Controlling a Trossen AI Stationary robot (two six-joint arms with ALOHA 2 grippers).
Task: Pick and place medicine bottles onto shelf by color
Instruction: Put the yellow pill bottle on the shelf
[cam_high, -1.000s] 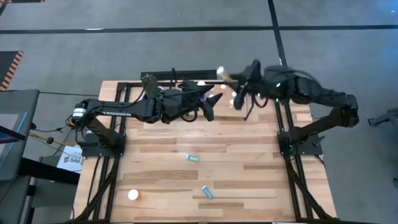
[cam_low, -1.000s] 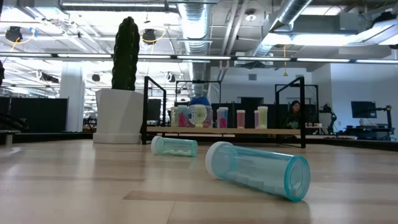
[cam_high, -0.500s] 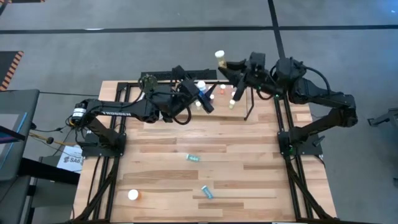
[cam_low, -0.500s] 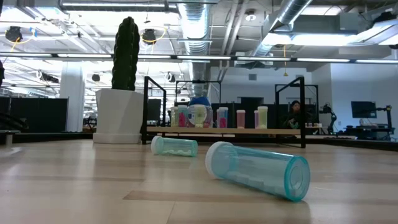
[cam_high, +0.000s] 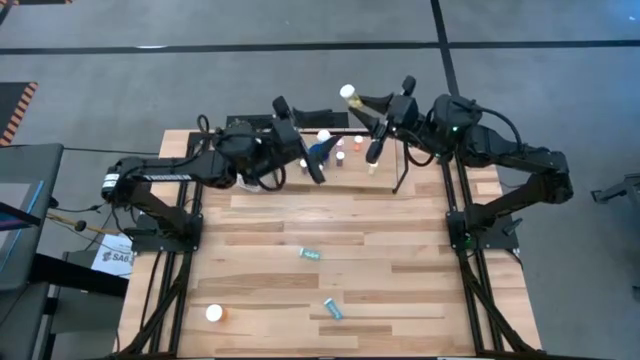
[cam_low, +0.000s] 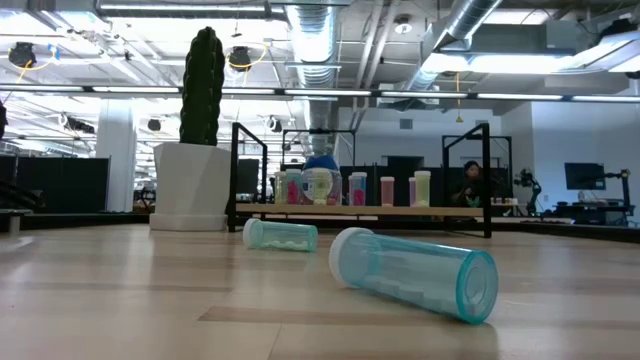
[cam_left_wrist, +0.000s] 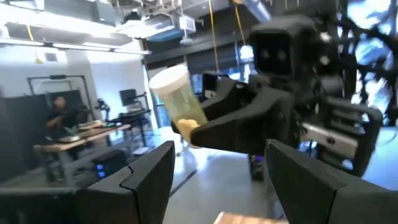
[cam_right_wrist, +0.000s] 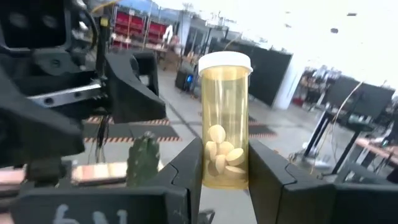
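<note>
high view: right gripper (cam_high: 360, 102) clamped on amber bottle (cam_high: 347, 93), raised over the shelf (cam_high: 400, 152) far edge; left gripper (cam_high: 300, 135) jaws apart, empty, just beside the shelf's blue bottle (cam_high: 322, 140). Two teal bottles (cam_high: 311, 254) and a white-capped one (cam_high: 214, 313) lie well short of the shelf.
low view: teal bottles on their sides in front of the shelf (cam_low: 360, 211); cactus pot (cam_low: 190, 185) left of shelf.
left wrist: fingers (cam_left_wrist: 146, 177) spread, facing the held amber bottle (cam_left_wrist: 177, 99).
right wrist: amber bottle (cam_right_wrist: 225, 124) upright between fingers (cam_right_wrist: 189, 165), pills inside.

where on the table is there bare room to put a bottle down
Free: the planks between the shelf and the teal bottle, and the table's right half. Crowded: the shelf under both end effectors, and the front around the second teal bottle.
</note>
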